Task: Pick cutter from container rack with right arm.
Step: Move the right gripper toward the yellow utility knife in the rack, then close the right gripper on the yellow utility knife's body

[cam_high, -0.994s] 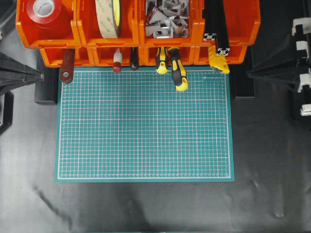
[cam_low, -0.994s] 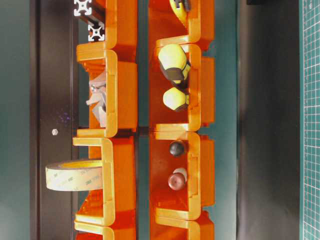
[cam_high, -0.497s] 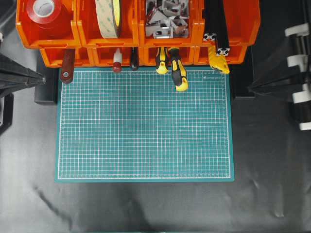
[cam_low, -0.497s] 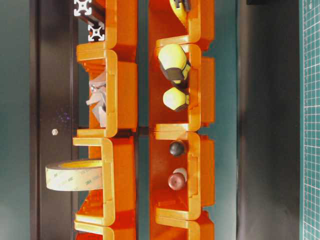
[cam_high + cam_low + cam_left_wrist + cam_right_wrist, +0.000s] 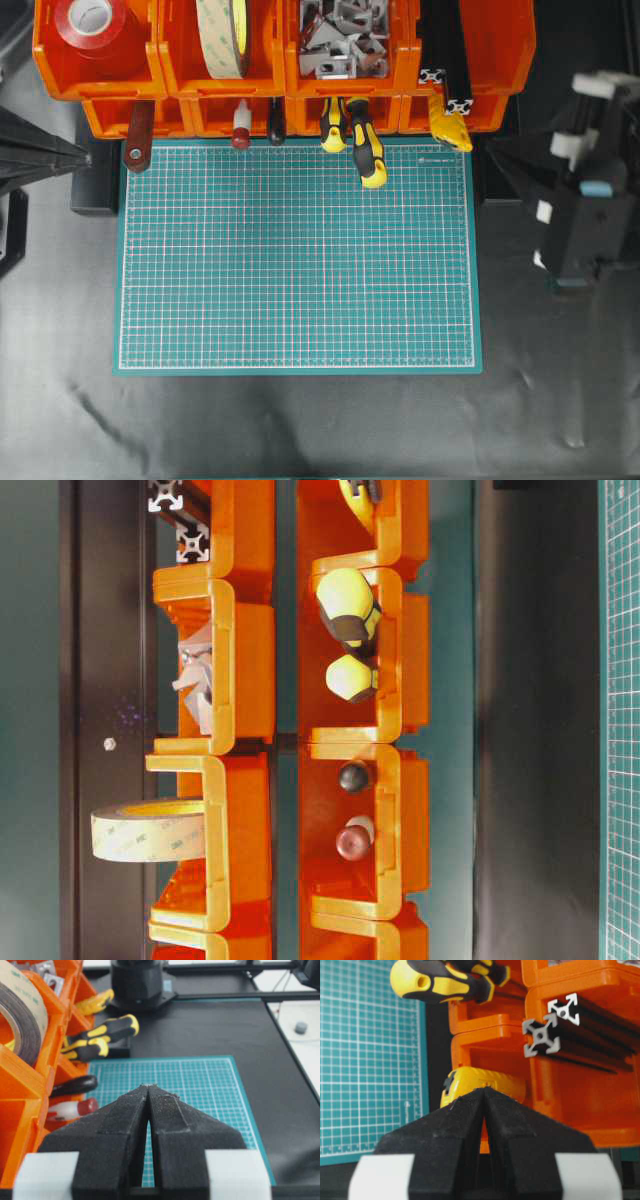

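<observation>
**Right arm lines up on the cutter, tool pressed together**

From where I stand, the cutter point(image 5: 450, 122) sits in the lower right bin of the container rack point(image 5: 285, 75), its yellow body poking out over the bin's front edge toward the green mat point(image 5: 296, 256). Just above it, black aluminium bars point(image 5: 447, 60) stick out of the upper bin. The right arm point(image 5: 585, 205) hangs off to the right of the mat, its fingertips close to the rack, and the right tool point(image 5: 485, 1091) has its fingers pressed together with nothing between them; in its own wrist view the cutter lies straight ahead. The left tool point(image 5: 148, 1086) is likewise together and empty, parked at the left side.

To do the approach well, I'd say the fingers must part before they get close, then come in low, under the bars, and straddle the cutter's flat sides where it overhangs. The screwdrivers point(image 5: 365, 145) next door are also yellow, so aim matters.
</observation>
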